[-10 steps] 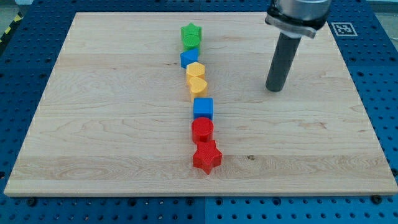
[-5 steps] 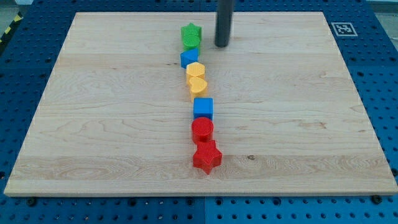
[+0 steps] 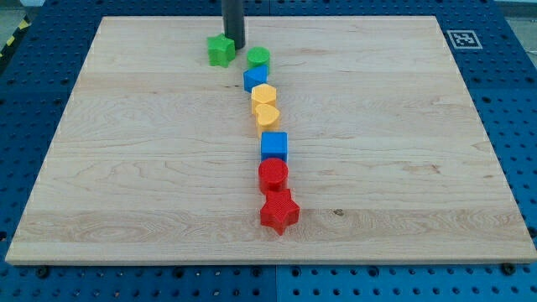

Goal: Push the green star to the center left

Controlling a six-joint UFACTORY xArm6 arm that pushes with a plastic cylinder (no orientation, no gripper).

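Blocks stand in a rough line down the middle of the wooden board (image 3: 126, 168), and we take the green star (image 3: 221, 50) as our landmark. It sits near the board's top edge, a little toward the view's left of the line of blocks, apart from them.

We have only the one camera view. In it our dark rod comes down from the view's top, and my tip (image 3: 234, 46) rests on the board just beside the green star, at its right and slightly above it; we cannot tell whether the two touch. The rod carries no jaws, so it neither opens nor closes and grips nothing.

To the right of the green star, a short gap away, stands a green cylinder (image 3: 258, 58). Just below that cylinder is a blue block (image 3: 255, 79), whose shape we cannot make out well, and it seems to touch the cylinder. Further from the star, toward the view's bottom, come a yellow block (image 3: 263, 94) and a yellow heart (image 3: 266, 114), close together. Below them is a blue cube (image 3: 273, 147), then a red cylinder (image 3: 273, 174), and last a red star (image 3: 279, 210), the block farthest from the green star.

Around the board we see a blue perforated table (image 3: 33, 92), and a black-and-white marker (image 3: 463, 38) lies well to the right of the green star, off the board's top right corner.
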